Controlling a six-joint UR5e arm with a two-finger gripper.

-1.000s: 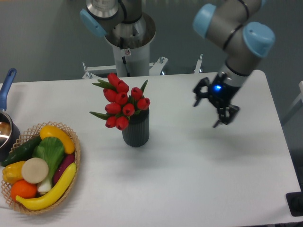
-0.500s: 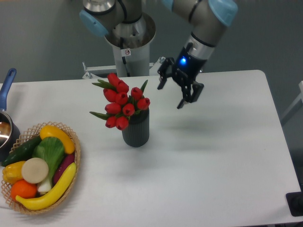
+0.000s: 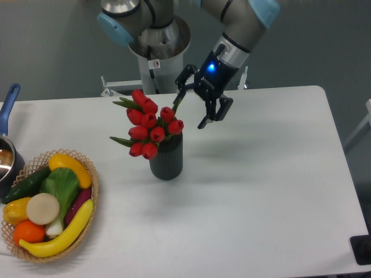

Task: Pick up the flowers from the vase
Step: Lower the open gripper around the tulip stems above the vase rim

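Note:
The flowers (image 3: 149, 124), a bunch of red tulip buds with green leaves, stand in the dark ribbed vase (image 3: 167, 156) left of the table's middle. My gripper (image 3: 190, 109) hangs open just right of the bunch, slightly above it, at the height of the top buds. One finger (image 3: 180, 83) is close to a green leaf tip; the other finger (image 3: 212, 114) points down to the left. Nothing is held between them.
A wicker basket (image 3: 90, 200) of fruit and vegetables sits at the front left. A pot with a blue handle (image 3: 8, 105) stands at the left edge. The arm's base column (image 3: 157, 55) rises behind the vase.
My gripper has swept left across the table from the right side to just beside the flowers. The flowers and vase have not moved.

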